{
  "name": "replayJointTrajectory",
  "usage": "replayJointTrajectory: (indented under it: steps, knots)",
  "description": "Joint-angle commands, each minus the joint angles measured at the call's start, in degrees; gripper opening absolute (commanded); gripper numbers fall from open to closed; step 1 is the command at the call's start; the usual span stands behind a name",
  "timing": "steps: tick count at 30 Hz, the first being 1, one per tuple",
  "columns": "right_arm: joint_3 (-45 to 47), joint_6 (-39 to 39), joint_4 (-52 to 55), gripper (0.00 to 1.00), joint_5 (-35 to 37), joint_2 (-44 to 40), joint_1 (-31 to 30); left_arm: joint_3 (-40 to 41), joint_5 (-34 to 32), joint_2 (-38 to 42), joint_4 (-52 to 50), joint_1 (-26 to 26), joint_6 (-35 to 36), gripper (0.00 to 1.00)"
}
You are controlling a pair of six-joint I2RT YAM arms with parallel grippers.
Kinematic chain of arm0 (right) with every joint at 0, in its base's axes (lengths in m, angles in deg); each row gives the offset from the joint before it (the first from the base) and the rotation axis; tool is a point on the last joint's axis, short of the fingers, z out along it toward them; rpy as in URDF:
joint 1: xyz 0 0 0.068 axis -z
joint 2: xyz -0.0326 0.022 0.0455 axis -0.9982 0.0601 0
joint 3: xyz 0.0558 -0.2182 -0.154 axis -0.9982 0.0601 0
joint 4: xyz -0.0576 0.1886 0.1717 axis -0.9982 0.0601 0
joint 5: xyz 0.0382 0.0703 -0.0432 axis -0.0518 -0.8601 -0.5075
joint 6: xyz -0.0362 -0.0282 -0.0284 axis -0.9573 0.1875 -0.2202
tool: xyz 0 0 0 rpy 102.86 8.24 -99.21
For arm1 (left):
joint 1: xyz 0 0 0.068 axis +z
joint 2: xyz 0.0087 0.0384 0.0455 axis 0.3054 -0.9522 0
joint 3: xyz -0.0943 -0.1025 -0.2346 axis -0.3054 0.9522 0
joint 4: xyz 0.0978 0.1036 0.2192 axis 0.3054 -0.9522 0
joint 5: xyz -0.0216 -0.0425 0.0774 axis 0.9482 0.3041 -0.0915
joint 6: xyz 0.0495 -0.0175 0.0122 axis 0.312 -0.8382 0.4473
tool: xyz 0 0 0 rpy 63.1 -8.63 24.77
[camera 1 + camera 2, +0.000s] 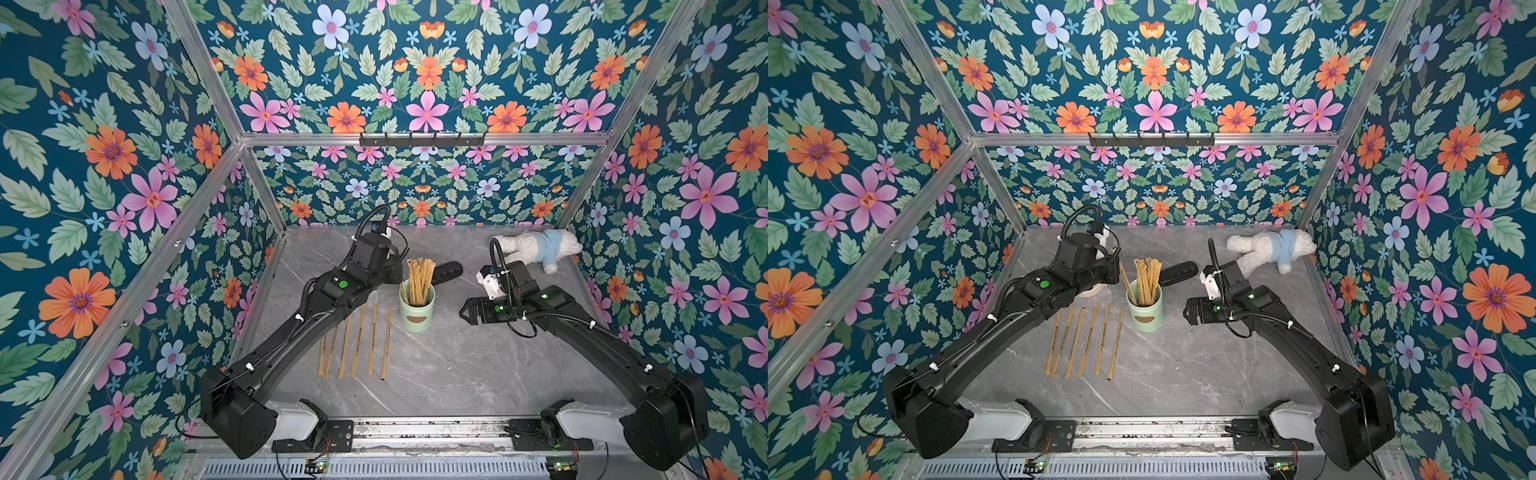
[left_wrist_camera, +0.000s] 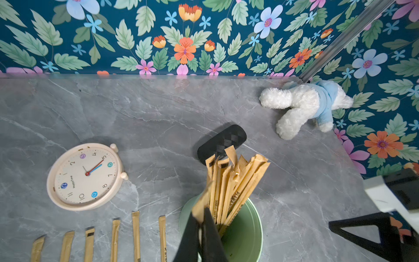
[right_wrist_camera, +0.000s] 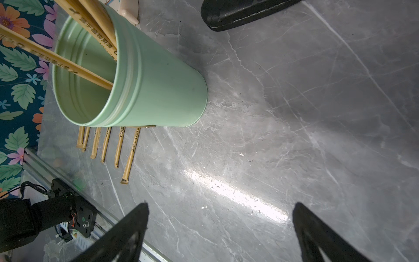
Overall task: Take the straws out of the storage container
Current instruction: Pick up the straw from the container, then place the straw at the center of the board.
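Note:
The storage container [image 1: 417,311], a mint-green canister with a brown label, stands upright mid-table and holds a bundle of tan paper-wrapped straws [image 1: 420,276]. My left gripper [image 2: 200,215] is over its rim, shut on one straw [image 2: 204,199] that leans away from the bundle [image 2: 235,181]; in a top view this straw [image 1: 1127,282] still reaches down into the container [image 1: 1145,316]. Several more straws [image 1: 357,345] lie side by side on the table left of the canister. My right gripper [image 3: 221,206] hovers open and empty to the right of the container [image 3: 158,90].
A round pinkish clock [image 2: 84,177] lies flat beneath the left arm. A black woven case [image 1: 444,270] lies just behind the canister. A white plush toy in blue [image 1: 536,247] lies in the far right corner. Floral walls enclose the grey marble table [image 1: 457,365].

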Motion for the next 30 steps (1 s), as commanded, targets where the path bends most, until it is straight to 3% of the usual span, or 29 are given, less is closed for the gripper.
replayJointTrajectory:
  steps: [1,18,24,30]
  knots:
    - [0.1,0.3,-0.3,0.99,-0.6,-0.4,0.0,-2.6,-2.8,0.7,-2.9,0.0,1.5,0.08]
    - [0.3,0.4,-0.7,0.99,-1.3,-1.1,0.0,-17.6,-14.9,4.7,-17.5,0.1,5.4,0.09]
    - [0.5,0.3,-0.7,0.99,-1.7,-1.1,-0.1,-23.2,-22.0,1.6,-27.6,0.8,5.6,0.09]
    - [1.0,0.2,-0.9,0.99,-1.7,-1.4,0.0,-24.8,-24.7,-3.8,-35.5,4.8,3.8,0.08]
